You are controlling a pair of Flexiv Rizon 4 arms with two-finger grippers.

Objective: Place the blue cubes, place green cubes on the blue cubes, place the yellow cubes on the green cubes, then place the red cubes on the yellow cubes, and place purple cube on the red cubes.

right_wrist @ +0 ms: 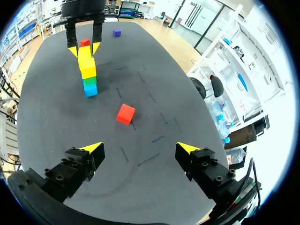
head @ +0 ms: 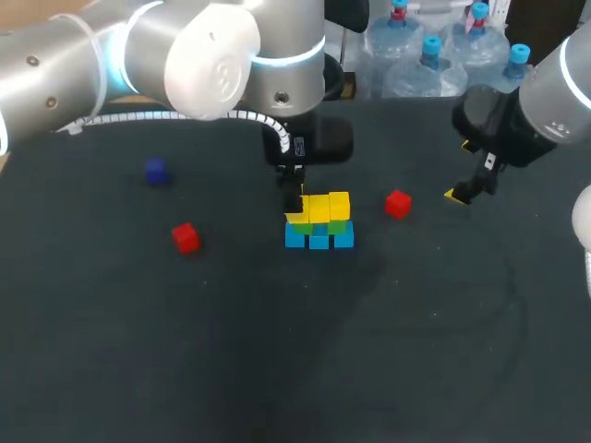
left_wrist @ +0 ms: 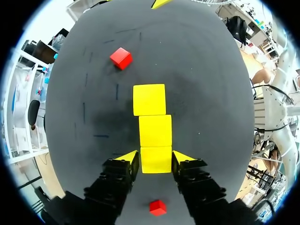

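Yellow cubes atop green cubes atop blue cubes; red cubes, purple cube apart.

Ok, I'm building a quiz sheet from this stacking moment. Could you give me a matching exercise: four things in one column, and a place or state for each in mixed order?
Things:
1. purple cube
2. blue cubes
3. left gripper
4. right gripper

Places or states:
A. open, holding nothing
B. bottom row, under the green cubes
C. letting go of the end yellow cube
D. lying alone on the table

Pairs: 1-D, 2-B, 3-C, 4-A
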